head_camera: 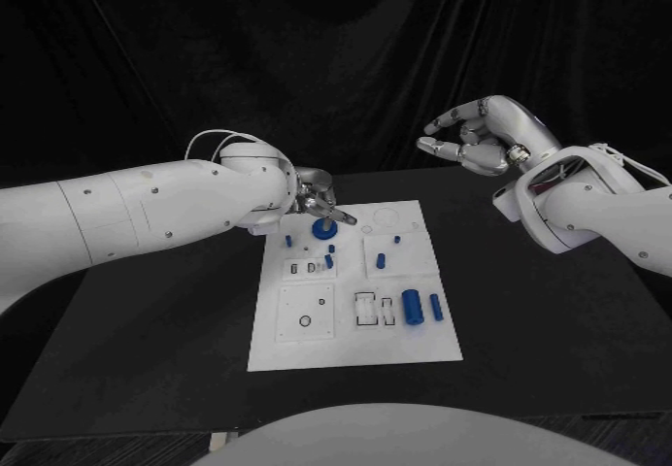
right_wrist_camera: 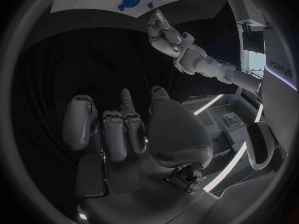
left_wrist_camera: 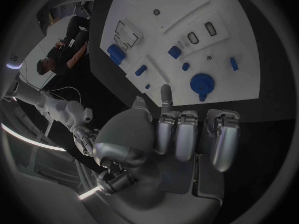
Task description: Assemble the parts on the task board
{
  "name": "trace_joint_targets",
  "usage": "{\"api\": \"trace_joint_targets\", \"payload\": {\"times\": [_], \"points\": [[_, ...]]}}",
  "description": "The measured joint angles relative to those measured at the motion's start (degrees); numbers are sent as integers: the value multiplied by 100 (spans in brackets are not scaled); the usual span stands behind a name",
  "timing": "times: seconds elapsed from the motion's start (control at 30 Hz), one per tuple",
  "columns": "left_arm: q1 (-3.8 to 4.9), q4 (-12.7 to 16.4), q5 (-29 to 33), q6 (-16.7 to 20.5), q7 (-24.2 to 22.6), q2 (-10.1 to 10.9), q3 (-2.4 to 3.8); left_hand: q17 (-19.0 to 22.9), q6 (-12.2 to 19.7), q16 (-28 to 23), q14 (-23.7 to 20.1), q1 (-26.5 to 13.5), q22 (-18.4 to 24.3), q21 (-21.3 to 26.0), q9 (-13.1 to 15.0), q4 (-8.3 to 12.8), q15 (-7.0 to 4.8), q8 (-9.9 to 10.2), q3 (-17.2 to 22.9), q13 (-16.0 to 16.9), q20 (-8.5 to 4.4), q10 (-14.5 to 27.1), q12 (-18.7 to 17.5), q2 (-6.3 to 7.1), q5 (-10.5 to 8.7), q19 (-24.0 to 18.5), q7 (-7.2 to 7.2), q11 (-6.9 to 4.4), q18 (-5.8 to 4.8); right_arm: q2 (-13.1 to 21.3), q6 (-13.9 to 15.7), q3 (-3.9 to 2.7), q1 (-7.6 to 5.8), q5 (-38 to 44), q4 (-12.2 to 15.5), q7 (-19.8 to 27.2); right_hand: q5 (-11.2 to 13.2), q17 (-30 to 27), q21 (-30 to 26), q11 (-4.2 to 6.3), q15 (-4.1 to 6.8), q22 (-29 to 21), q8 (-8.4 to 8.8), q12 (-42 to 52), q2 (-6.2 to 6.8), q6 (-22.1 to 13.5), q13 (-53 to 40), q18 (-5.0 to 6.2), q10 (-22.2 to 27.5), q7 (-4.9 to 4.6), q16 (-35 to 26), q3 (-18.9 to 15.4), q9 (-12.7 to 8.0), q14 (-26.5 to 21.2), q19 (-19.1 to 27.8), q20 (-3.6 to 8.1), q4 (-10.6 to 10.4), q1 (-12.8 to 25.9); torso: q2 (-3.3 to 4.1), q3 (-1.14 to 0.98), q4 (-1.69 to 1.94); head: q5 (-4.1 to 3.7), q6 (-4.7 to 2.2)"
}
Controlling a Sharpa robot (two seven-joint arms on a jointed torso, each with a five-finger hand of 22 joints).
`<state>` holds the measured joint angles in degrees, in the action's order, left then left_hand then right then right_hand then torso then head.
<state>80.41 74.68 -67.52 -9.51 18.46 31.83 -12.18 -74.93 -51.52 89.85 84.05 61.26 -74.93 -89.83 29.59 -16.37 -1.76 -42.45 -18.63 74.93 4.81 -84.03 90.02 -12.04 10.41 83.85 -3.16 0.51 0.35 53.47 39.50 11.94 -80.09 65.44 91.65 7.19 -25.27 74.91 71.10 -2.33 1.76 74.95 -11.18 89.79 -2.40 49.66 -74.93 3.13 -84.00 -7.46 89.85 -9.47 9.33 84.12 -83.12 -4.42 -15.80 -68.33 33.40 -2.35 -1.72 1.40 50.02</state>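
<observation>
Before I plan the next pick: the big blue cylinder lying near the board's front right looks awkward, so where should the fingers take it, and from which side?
Grip the big blue cylinder across its middle, coming down from above. It lies flat on the task board, so its rounded sides are free while its underside is not. A slimmer blue piece lies close beside it, so keep the fingers narrow there. The right hand, raised and empty, seems better placed.

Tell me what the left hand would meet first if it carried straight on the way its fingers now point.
Probably the round blue part on the task board: in the left wrist view the left hand has its fingers aimed at it, apart from it. How high the hand sits is unclear.
</observation>
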Motion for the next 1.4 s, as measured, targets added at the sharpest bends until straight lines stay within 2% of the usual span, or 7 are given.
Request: {"api": "trace_joint_targets", "payload": {"times": [0.1, 0.4, 0.63, 0.77, 0.83, 1.1, 1.4], "points": [[-4, -59, -16, -109, 143, -54, 0, 0, -64, 0, -11, 0, 0, 0, 13, 42, -31, 164, 70, 0, -33, 2, 0, 0, -1, 10, 18, -44, 0, -1, -46, 0, 27, 9, -15, -22, 0, 0, 0, 0, 0, 0, 0, 0, 0, 0, 0, 0, 0, 0, 0, 0, 0, 0, 0, 0, 0, 0, -13, -5, -3, -8, 0], [-60, -211, -37, -429, 453, -148, 0, 1, -521, 0, -11, 87, 1, 0, -527, 199, -72, 1832, 483, -1, -74, 3, 0, 87, -31, 13, -74, -44, 1, -6, -190, 0, 119, 20, -69, -101, -3, 0, 28, 0, 1, -1, 0, 0, -54, 21, 1, 0, 0, 21, 0, 0, -4, -1, -21, -20, 0, -54, -41, 14, 4, 23, 0], [-125, -255, -43, -515, 488, -154, -2, 1, 311, 0, -9, 129, 1, 0, -1262, 391, 263, 3147, 754, -1, 185, 3, 0, 128, -191, 14, -512, 335, 1, -21, -295, 1, 164, 26, -109, -164, 59, 0, 28, 0, 1, -1, 0, 0, -57, 41, 1, 0, 0, 0, 0, -2, -23, -1, -20, -20, 2, -254, -64, 21, 7, 44, -3], [-147, -263, -45, -520, 453, -138, -2, 1, 619, 0, -10, 138, 1, 0, -1544, 473, 300, 3535, 845, -1, 219, 3, 0, 138, -191, 10, -515, 361, 1, -29, -334, 1, 173, 27, -133, -175, 114, 0, 57, 0, 2, -1, 0, 0, -71, 58, 1, 0, 0, 12, 0, -14, -24, -1, -21, -20, 34, -327, -74, 24, 13, 33, -3], [-155, -277, -46, -527, 432, -131, -2, 1, 446, 0, -8, 138, 1, 0, -1611, 475, 228, 3547, 902, -1, 219, 7, 0, 138, -227, 10, -408, 231, 1, -33, -347, 1, 179, 28, -148, -173, 147, 0, 100, 0, 2, -2, 0, 0, -55, 92, 1, 0, 0, 11, 0, -15, -31, -2, -21, -20, 64, -429, -78, 25, 14, 31, -3], [-182, -307, -49, -570, 410, -106, -1, 2, -857, 0, -10, -343, 2, 0, -1143, 188, 152, 2852, 741, -2, 178, -10, 0, 329, -737, 23, -243, 174, 1, -47, -381, 0, 220, 31, -197, -140, 180, 0, 168, 0, 2, -2, 0, 0, -86, 143, 2, 0, 0, 20, 0, 1, -34, -2, -54, -28, 80, -459, -86, 25, 15, 52, -3], [-311, -307, -51, -641, 602, -98, -1, 2, -992, 0, -11, -489, 2, 0, 92, 39, -72, 1982, 624, -1, -74, 16, 0, 340, -737, 8, 13, -78, 2, -76, -438, 0, 241, 33, -266, -95, 180, 0, 169, 0, 2, -3, 0, 0, -101, 184, 2, 0, 0, 21, 0, 1, -34, -2, -63, -19, 80, -537, -101, 25, 16, 41, -1]]}}
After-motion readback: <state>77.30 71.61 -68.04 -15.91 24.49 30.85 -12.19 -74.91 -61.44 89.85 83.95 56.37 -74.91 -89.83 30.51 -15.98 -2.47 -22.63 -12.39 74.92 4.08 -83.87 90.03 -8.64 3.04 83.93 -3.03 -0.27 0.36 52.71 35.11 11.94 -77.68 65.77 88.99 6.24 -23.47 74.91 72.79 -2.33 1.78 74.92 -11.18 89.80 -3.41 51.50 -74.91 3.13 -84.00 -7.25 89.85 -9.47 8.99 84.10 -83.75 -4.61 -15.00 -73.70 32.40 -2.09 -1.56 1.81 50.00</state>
